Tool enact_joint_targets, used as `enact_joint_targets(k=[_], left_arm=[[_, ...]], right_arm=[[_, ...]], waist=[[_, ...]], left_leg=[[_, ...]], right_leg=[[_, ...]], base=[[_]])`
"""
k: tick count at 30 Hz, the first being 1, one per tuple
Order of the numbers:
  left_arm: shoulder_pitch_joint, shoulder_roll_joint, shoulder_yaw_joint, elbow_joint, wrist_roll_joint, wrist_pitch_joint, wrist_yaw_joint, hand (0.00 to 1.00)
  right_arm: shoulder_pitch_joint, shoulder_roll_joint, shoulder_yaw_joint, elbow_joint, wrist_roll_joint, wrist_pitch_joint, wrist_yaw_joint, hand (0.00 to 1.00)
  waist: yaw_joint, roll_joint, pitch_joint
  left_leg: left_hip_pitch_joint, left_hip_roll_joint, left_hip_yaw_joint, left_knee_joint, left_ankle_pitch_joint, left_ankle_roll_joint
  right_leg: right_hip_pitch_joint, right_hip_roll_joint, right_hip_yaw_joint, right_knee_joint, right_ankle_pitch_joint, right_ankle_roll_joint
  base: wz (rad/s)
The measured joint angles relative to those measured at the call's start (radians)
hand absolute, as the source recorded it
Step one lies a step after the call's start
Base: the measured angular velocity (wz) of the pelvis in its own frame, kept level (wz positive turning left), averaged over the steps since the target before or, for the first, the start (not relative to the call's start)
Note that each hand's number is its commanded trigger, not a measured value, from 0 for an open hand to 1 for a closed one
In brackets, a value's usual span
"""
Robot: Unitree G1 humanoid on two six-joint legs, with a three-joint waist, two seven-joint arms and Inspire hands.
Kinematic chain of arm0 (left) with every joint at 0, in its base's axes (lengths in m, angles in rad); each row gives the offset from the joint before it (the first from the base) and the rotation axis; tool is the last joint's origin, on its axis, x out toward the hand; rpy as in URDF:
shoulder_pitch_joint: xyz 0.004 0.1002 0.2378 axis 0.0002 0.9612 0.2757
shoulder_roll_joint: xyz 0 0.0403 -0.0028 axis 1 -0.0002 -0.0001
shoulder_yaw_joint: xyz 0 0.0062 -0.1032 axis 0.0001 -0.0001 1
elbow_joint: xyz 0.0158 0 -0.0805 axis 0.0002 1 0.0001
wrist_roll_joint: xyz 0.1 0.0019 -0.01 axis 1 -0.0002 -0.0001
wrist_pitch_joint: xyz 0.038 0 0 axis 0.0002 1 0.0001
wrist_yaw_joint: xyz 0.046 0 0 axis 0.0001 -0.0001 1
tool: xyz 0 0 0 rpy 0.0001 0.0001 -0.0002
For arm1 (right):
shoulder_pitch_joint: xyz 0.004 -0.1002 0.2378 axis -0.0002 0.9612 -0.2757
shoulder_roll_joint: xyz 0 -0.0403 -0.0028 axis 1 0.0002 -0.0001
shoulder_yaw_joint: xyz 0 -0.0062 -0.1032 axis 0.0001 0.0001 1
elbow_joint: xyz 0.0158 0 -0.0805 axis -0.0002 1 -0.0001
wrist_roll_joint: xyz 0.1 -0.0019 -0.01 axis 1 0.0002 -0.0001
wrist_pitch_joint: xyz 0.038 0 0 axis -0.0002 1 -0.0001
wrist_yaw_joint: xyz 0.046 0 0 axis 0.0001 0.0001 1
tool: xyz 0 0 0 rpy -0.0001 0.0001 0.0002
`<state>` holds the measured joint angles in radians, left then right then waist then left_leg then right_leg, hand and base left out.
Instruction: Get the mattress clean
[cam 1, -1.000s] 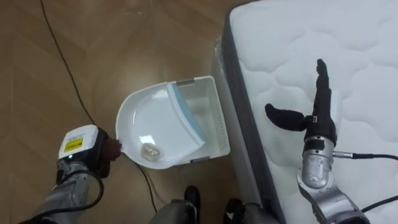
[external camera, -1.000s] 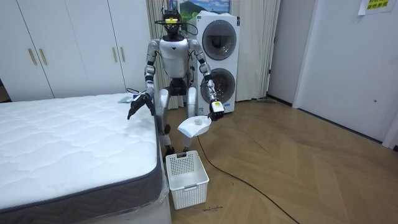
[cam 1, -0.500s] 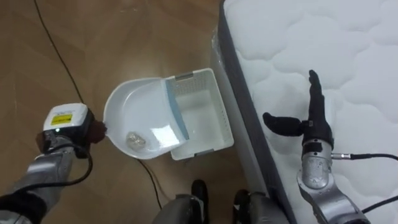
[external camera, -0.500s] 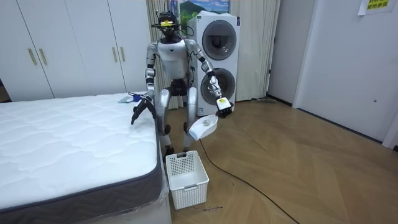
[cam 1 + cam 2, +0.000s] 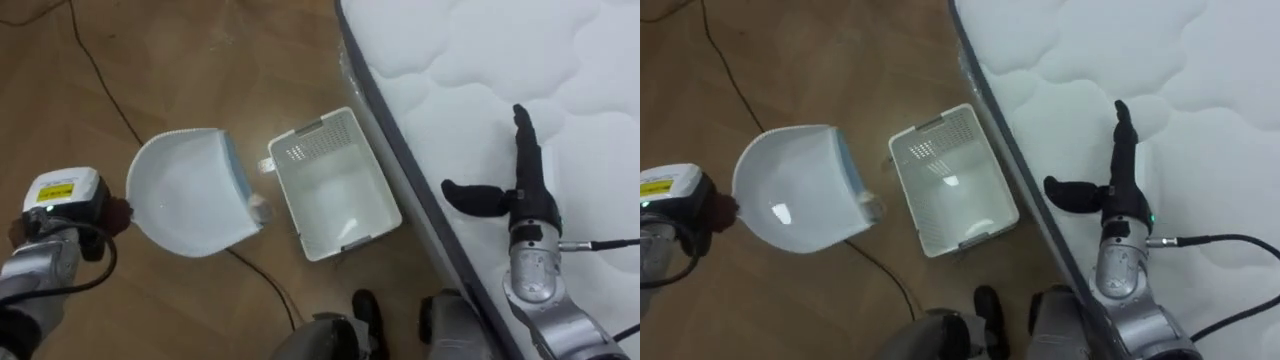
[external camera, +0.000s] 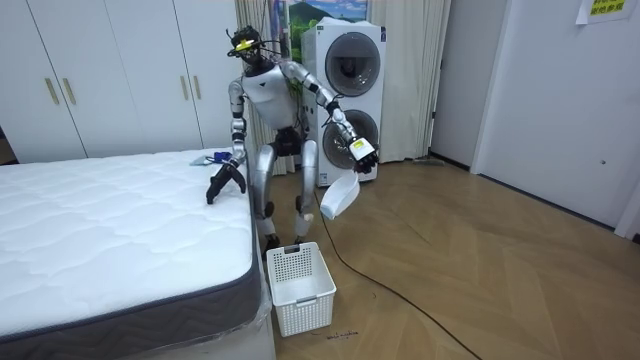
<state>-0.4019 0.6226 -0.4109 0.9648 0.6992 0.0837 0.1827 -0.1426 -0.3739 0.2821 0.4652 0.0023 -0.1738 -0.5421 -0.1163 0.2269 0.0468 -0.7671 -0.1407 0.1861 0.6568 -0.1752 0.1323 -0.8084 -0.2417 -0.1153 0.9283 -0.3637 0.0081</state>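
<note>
Bed [image 5: 470, 90] is judged largely cleared, the scrap [image 5: 259, 206] in the dustpan [image 5: 185, 190] gripped by the left hand [image 5: 78, 215] left to be tipped into the basket [image 5: 335, 190], right hand [image 5: 528, 205] spread.

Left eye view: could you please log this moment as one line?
left robot hand: grips tilted white plastic dustpan | crumpled scrap: at its lip | right robot hand: open over white quilted mattress

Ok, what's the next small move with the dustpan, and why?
Probably have the left hand shift the dustpan right, over the basket: the crumpled scrap sits at its lip, which seems to hang over floor beside the basket's rim.
</note>
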Motion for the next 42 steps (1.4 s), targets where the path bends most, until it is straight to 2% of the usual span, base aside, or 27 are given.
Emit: enact_joint_targets(k=[2,4,9,15,18,23,26,29,31,32,34,36,38,40,42], left_arm=[[0.000,0.004,0.000,0.009,0.000,-0.002,-0.005,1.00],[-0.001,0.030,-0.010,0.024,-0.002,-0.003,-0.018,1.00],[-0.002,0.054,-0.040,0.040,-0.002,-0.002,-0.022,1.00],[-0.001,0.055,-0.075,0.038,-0.002,-0.002,-0.022,1.00],[-0.002,0.056,-0.078,0.036,-0.004,-0.002,-0.022,1.00],[-0.003,0.057,-0.081,0.034,-0.026,-0.004,-0.017,1.00],[-0.008,0.057,-0.081,0.023,-0.060,-0.016,-0.013,1.00],[-0.007,0.057,-0.081,0.015,-0.090,-0.054,-0.002,1.00],[-0.006,0.057,-0.061,-0.006,-0.101,-0.073,0.010,1.00],[-0.006,0.057,-0.055,-0.011,-0.103,-0.078,0.013,1.00],[0.029,0.057,-0.026,-0.047,-0.106,-0.092,0.029,1.00],[0.073,0.057,0.008,-0.100,-0.095,-0.122,0.047,1.00],[0.111,0.054,0.016,-0.144,-0.096,-0.130,0.060,1.00],[0.171,0.041,0.016,-0.190,-0.095,-0.151,0.076,1.00],[0.198,0.023,0.016,-0.215,-0.073,-0.164,0.077,1.00]], right_arm=[[0.010,-0.001,0.001,-0.009,-0.007,0.000,0.005,0.00],[0.011,-0.003,0.001,-0.010,-0.007,0.000,0.023,0.00],[0.014,-0.015,0.002,-0.012,-0.007,-0.002,0.046,0.00],[0.017,-0.016,0.002,-0.012,-0.007,-0.014,0.075,0.00],[0.017,-0.016,0.001,-0.011,-0.008,-0.027,0.077,0.00],[0.017,-0.017,0.001,-0.010,0.002,-0.045,0.076,0.00],[0.016,-0.023,-0.001,-0.009,0.038,-0.059,0.072,0.00],[0.019,-0.031,-0.003,-0.006,0.046,-0.067,0.075,0.00],[0.023,-0.031,-0.005,-0.005,0.070,-0.075,0.078,0.00],[0.023,-0.031,-0.006,-0.002,0.074,-0.077,0.078,0.00],[0.026,-0.030,-0.014,0.002,0.076,-0.078,0.078,0.00],[0.026,-0.031,-0.038,0.003,0.076,-0.078,0.077,0.00],[0.020,-0.023,-0.040,0.023,0.084,-0.080,0.075,0.00],[0.016,-0.011,-0.039,0.068,0.081,-0.081,0.071,0.00],[0.019,-0.011,-0.044,0.090,0.080,-0.081,0.049,0.00]], waist=[[-0.011,0.003,0.0005],[-0.027,0.004,0.0009],[-0.040,0.006,0.0019],[-0.047,0.008,0.0033],[-0.062,0.011,0.0048],[-0.077,0.011,0.0058],[-0.078,0.011,0.0059],[-0.074,0.008,0.0094],[-0.064,-0.005,0.0192],[-0.063,-0.008,0.0210],[-0.053,-0.016,0.0205],[-0.040,-0.018,0.0195],[-0.027,-0.026,0.0172],[-0.016,-0.037,0.0132],[-0.019,-0.041,0.0110]], left_leg=[[0.011,0.001,0.010,-0.003,0.001,-0.002],[0.013,0.006,0.016,-0.003,0.001,-0.004],[0.017,0.007,0.021,-0.002,-0.004,-0.011],[0.024,0.006,0.027,-0.010,-0.011,-0.024],[0.022,0.005,0.030,-0.010,-0.015,-0.031],[0.029,0.002,0.033,-0.014,-0.017,-0.032],[0.030,0.006,0.036,-0.015,-0.018,-0.028],[0.049,0.014,0.048,-0.011,-0.030,-0.008],[0.075,0.024,0.067,-0.009,-0.043,0.004],[0.081,0.027,0.072,-0.008,-0.047,0.005],[0.096,0.036,0.089,-0.006,-0.056,0.014],[0.109,0.058,0.106,-0.001,-0.071,0.019],[0.132,0.075,0.119,-0.016,-0.076,0.018],[0.177,0.097,0.135,-0.035,-0.081,0.014],[0.212,0.103,0.141,-0.049,-0.089,0.010]], right_leg=[[0.005,0.001,0.008,0.006,-0.010,0.003],[0.003,0.008,0.016,0.007,-0.010,0.003],[0.004,0.017,0.025,0.007,-0.010,0.003],[0.004,0.018,0.035,0.007,-0.015,0.003],[0.003,0.017,0.037,0.006,-0.016,0.000],[0.008,0.018,0.043,0.004,-0.017,0.004],[0.009,0.019,0.044,0.000,-0.017,0.004],[0.024,0.024,0.052,-0.003,-0.021,0.007],[0.036,0.038,0.073,-0.006,-0.027,0.007],[0.038,0.038,0.077,-0.006,-0.027,0.007],[0.045,0.049,0.096,-0.010,-0.023,0.012],[0.055,0.074,0.118,-0.030,-0.014,0.012],[0.074,0.097,0.134,-0.061,0.004,0.008],[0.116,0.123,0.144,-0.109,0.020,0.000],[0.149,0.131,0.146,-0.130,0.022,-0.001]], base=[[-0.06],[-0.04],[-0.04],[-0.01],[0.01],[-0.02],[-0.02],[-0.18],[-0.31],[-0.36],[-0.39],[-0.50],[-0.53],[-0.52],[-0.28]])
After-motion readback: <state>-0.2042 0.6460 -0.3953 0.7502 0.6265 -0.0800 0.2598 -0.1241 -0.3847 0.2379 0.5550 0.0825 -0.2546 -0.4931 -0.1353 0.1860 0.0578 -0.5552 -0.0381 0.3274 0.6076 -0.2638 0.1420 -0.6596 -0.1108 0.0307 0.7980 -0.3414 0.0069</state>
